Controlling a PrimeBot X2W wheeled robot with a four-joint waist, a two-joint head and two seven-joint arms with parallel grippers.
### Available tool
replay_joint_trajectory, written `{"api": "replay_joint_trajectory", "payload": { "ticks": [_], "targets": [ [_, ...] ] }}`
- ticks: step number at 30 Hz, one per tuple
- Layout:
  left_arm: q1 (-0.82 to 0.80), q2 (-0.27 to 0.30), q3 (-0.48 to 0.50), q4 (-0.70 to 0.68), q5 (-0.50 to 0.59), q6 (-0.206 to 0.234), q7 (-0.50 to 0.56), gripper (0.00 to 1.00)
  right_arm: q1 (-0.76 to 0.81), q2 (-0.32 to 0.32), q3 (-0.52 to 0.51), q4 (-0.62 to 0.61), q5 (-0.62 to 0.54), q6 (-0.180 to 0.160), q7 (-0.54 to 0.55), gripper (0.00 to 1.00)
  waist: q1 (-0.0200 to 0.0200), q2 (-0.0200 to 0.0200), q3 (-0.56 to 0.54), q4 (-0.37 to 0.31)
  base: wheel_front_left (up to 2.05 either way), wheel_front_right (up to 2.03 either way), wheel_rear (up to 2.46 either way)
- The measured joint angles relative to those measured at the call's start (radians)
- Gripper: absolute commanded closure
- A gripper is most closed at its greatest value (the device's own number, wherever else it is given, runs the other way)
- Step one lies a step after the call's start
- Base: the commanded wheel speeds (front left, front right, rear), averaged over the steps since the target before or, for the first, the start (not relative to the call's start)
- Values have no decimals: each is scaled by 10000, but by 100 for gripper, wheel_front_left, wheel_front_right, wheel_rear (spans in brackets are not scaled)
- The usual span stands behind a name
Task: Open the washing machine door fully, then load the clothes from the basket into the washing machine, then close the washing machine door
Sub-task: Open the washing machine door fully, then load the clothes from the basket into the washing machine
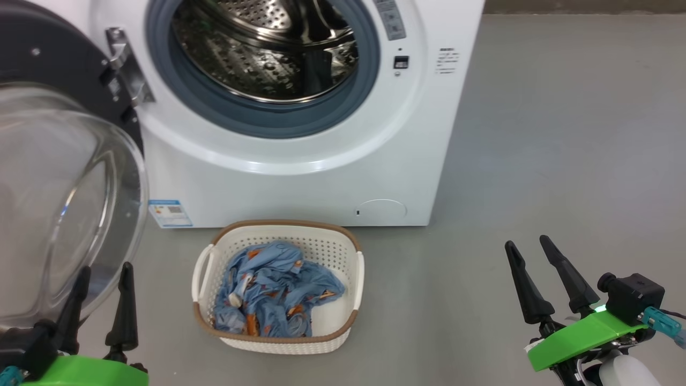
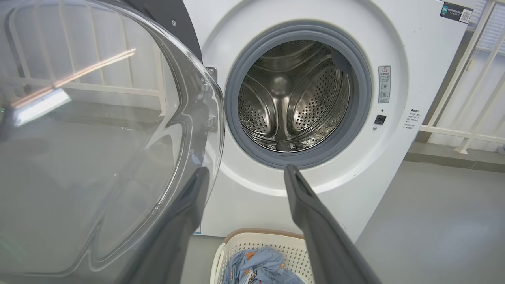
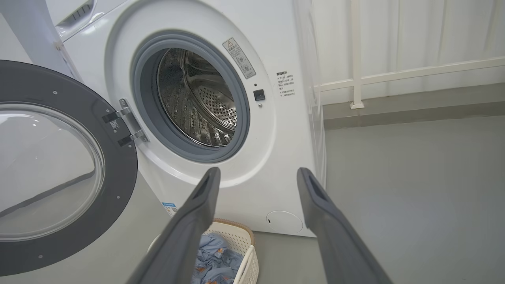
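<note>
While washer (image 1: pixel 300 177) stands with drum exposed, door (image 1: pixel 64 203) hangs wide open on my left, hinged at the washer's left side. Basket (image 1: pixel 284 224) is on the floor just in front of washer, clothes (image 1: pixel 273 289) bundled inside. My left gripper (image 1: pixel 106 268): spread, empty, close to door glass. My right gripper (image 1: pixel 527 241): spread, empty, well right of basket.

A smooth grey floor (image 1: pixel 563 134) is seen. The washing machine (image 1: pixel 300 182) is stood directly on it, and the basket (image 1: pixel 321 244) is set on it just in front of the machine's lower front.
</note>
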Motion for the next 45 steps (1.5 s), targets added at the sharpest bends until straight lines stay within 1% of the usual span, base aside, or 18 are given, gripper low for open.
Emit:
{"api": "replay_joint_trajectory", "payload": {
  "ticks": [11, 15, 18, 21, 25, 30, 35, 45],
  "targets": [
    [508, -617, 389, -545, 155, -27, 0, 0, -6, -148, -6, -46, -188, 0, 0, 0, 0, 0, -115, -733, 0, 0, 0],
    [708, -763, 566, -633, 328, -115, 0, 0, -6, -244, -36, -59, -268, 0, 0, 0, 0, -1, -187, -875, 0, 0, 0],
    [856, -926, 692, -685, 479, -276, 0, 0, -7, -309, -105, -100, -282, 0, 0, 0, 0, -1, -248, -991, 0, 0, 0],
    [876, -1055, 844, -750, 585, -301, 0, 0, -7, -332, -228, -142, -314, 0, 0, 0, 0, 0, -297, -1074, 0, 0, 0],
    [1035, -1233, 980, -779, 750, -439, 0, 0, -7, -364, -276, -165, -336, 0, 0, 0, 0, 0, -345, -1107, 0, 0, 0],
    [1053, -1289, 1175, -780, 1072, -466, 0, 0, -7, -372, -334, -188, -341, 0, 0, 0, 0, 0, -366, -1080, 0, 0, 0],
    [1058, -1467, 1283, -779, 1241, -554, 0, 0, -6, -372, -397, -209, -516, 0, 0, 0, 0, 0, -377, -1050, 0, 0, 0],
    [1061, -1540, 1461, -756, 1448, -727, 0, 0, -5, -368, -430, -207, -520, 0, 0, 0, 0, -1, -359, -1017, 0, 0, 0]
  ]
}}
